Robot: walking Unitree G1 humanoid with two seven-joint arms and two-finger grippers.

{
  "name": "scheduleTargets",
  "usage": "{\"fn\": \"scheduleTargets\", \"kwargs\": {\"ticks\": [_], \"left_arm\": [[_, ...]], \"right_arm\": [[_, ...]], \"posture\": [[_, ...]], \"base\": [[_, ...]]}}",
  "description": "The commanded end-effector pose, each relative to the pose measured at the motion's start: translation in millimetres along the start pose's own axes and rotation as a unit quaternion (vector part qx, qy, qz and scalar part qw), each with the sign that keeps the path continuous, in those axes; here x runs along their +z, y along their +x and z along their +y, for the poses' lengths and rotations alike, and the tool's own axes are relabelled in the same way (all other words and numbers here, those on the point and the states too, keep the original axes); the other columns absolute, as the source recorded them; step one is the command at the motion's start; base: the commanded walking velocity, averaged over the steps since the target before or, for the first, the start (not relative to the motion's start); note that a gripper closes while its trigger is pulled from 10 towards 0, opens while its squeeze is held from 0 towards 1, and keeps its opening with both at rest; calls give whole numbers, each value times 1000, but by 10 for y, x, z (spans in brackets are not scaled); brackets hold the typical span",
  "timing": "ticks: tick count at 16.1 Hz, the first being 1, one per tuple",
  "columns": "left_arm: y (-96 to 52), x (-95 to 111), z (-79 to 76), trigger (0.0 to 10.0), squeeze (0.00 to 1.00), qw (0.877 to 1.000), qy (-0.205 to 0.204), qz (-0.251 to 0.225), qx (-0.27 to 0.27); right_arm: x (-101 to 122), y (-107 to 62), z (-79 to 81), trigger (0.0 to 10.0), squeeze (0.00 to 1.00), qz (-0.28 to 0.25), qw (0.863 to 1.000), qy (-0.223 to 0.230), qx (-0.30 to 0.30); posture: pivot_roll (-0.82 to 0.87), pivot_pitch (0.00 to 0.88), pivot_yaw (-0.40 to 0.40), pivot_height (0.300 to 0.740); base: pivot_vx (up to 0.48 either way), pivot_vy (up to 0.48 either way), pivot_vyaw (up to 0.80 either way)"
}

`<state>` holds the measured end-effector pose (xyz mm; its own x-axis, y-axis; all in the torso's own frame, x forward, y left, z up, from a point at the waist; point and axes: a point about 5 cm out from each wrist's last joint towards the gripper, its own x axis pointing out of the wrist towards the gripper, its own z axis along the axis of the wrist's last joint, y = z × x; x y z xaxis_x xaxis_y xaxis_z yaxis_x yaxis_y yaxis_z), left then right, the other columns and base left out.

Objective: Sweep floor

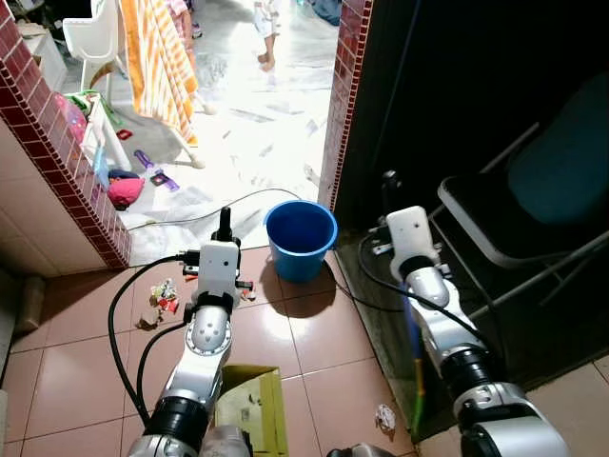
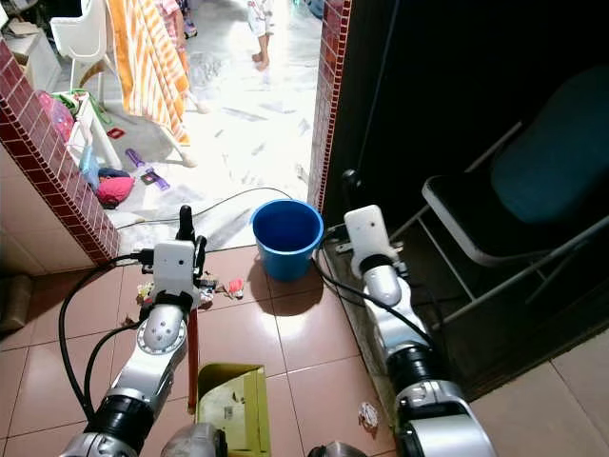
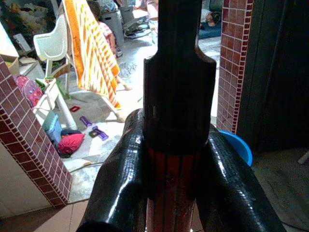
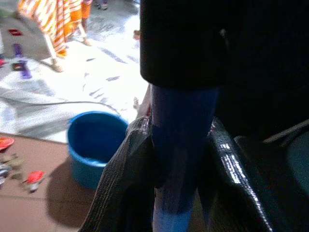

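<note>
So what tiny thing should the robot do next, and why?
Probably bring the broom to the tiles beside the litter. The left gripper is shut on the dustpan's red handle, the right gripper on a blue handle, and scraps lie just left of the bucket.

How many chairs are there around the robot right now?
2. A white plastic chair stands far back on the robot's left, beside the striped orange cloth. A dark folding chair stands close on its right, in the shade. Others may be hidden.

Silver arms, black cables, glossy black pincers
</note>
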<state>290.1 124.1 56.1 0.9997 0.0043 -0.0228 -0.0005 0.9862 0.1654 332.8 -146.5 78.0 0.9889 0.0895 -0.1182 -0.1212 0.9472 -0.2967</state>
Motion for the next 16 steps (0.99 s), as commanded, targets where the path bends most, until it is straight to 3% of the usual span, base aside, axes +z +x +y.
{"fn": "scheduleTargets", "kwargs": {"ticks": [1, 6, 8, 9, 12, 16], "left_arm": [[9, -30, -22, 10000, 0, 1000, 8, 9, -8], [22, -43, -10, 10000, 0, 1000, 9, 16, -8], [26, -49, -16, 10000, 0, 1000, 8, 19, -9], [32, -50, -18, 10000, 0, 1000, 7, 20, -9], [46, -48, -16, 10000, 0, 1000, -3, 21, -3], [43, -52, -32, 10000, 0, 1000, -3, 23, -5]], "right_arm": [[-39, 3, -19, 10000, 0, 19, 1000, 11, -1], [-75, 26, 67, 10000, 0, 49, 998, 37, 20], [-97, 36, 95, 10000, 0, 69, 995, 71, 22], [-79, 56, 118, 10000, 0, 75, 990, 115, 19], [92, 106, 155, 10000, 0, 35, 976, 214, 25], [277, 117, 140, 10000, 0, -20, 962, 270, 30]], "posture": [[-15, 0, -37, 740], [-15, 0, -37, 740], [-15, 0, -36, 740], [-13, 0, -37, 740], [-14, 0, -37, 740], [-16, 0, -39, 740]], "base": [[0, 0, 0], [0, 0, 0], [0, 0, 0], [0, 0, 0], [0, 0, 0], [0, 0, 0]]}}
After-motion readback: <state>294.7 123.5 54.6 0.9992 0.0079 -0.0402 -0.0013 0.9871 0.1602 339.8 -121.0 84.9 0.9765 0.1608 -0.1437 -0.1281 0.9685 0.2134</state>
